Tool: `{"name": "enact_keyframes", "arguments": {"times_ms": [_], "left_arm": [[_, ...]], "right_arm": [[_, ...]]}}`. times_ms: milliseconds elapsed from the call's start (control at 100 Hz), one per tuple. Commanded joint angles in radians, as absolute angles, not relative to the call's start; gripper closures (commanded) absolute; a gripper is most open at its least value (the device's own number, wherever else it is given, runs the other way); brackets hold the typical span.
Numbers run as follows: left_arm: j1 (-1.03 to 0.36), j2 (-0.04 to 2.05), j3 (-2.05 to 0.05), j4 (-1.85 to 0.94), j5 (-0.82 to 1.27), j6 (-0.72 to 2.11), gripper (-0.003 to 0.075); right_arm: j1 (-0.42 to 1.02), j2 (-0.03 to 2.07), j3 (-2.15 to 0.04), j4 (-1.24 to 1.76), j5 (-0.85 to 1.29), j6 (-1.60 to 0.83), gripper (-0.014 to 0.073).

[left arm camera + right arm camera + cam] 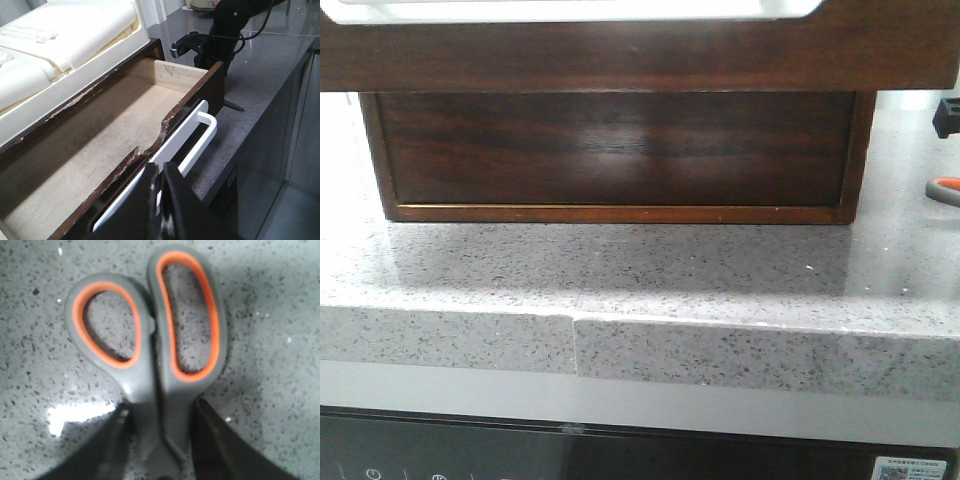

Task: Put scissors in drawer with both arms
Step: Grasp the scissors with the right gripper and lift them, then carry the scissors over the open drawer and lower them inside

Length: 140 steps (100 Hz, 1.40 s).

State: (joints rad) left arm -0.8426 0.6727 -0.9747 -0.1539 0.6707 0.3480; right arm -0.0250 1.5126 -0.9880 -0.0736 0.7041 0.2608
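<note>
Two scissors (150, 370) loops away from claw (160, 440)

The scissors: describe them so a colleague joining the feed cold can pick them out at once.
Start from the dark wooden cabinet on the speckled grey stone counter. The scissors lie on that counter off the cabinet's right side, with the right gripper straddling them just below the handle. They are the only orange thing here: two grey finger loops lined in orange, one loop longer than the other.
</note>
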Motion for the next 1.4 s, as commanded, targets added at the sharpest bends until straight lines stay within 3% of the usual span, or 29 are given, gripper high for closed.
{"name": "enact_keyframes", "arguments": {"times_ms": [0,50,490,730,950,1140,1390], "left_arm": [[-0.841,0.672,-1.008,-0.171,0.602,0.337,0.0740],[-0.841,0.672,-1.008,-0.171,0.602,0.337,0.0740],[-0.841,0.660,-1.008,-0.142,0.600,0.337,0.0740],[-0.841,0.660,-1.008,-0.096,0.596,0.337,0.0740],[-0.841,0.660,-1.008,-0.093,0.497,0.330,0.0740],[-0.841,0.660,-1.008,-0.093,0.438,0.308,0.0740],[-0.841,0.660,-1.008,-0.100,0.440,0.305,0.0740]], "right_arm": [[-0.032,1.500,-1.003,-0.077,0.735,0.261,0.0577],[-0.032,1.500,-1.003,-0.077,0.739,0.261,0.0669],[-0.032,1.312,-1.075,-0.162,0.825,0.208,0.0666],[-0.028,1.140,-1.255,-0.151,0.909,0.121,0.0666],[-0.026,1.043,-1.461,0.042,0.918,-0.071,0.0666],[0.082,1.038,-1.585,0.243,0.916,-0.284,0.0666],[0.301,1.059,-1.620,0.259,0.874,-0.451,0.0666]]}}
